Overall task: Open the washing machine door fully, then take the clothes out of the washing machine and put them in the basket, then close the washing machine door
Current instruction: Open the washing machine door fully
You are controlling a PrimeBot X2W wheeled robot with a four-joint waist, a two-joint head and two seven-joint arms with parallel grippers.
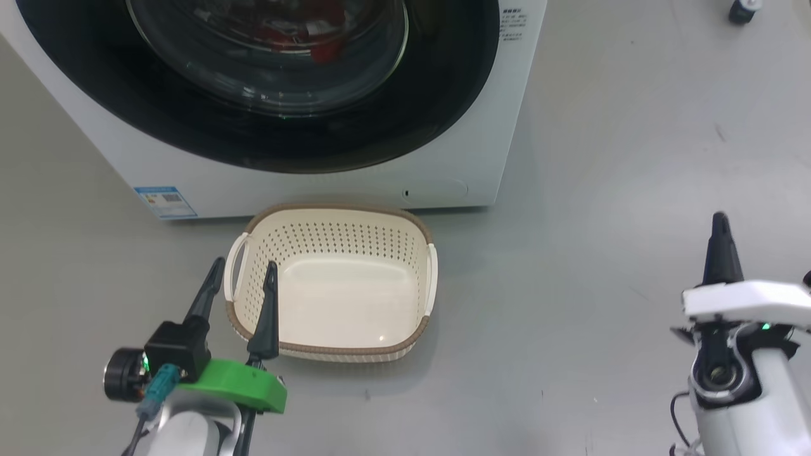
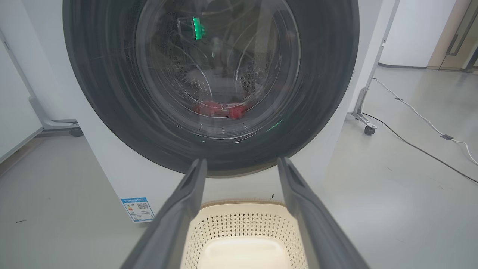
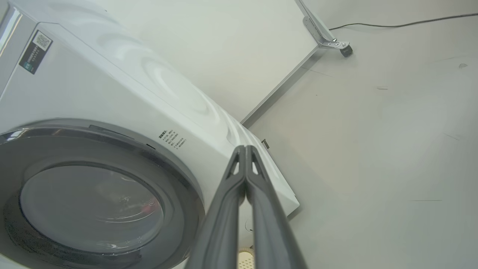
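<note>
at the foot of the washing machine (image 1: 317, 183), nothing of the job is done yet — the washing machine door (image 1: 437, 95) sits shut against the white front, the clothes (image 1: 320, 44) show red behind its glass, low in the drum, and the basket (image 1: 336, 350) stands empty on the grey floor (image 1: 602, 190) just before the machine. we hold our left gripper (image 1: 244, 263) with fingers spread wide and nothing between them, above the basket's near left corner; our right gripper (image 1: 719, 223) is pressed closed on nothing, well out to the right over bare floor. ahead, by our reckoning: door open, clothes out and into the basket, door closed. the basket lies close under the door's lower edge, so the swing may pass just over its brown rim — the widest open room is to the right, and we cannot tell which side the hinge is on.
</note>
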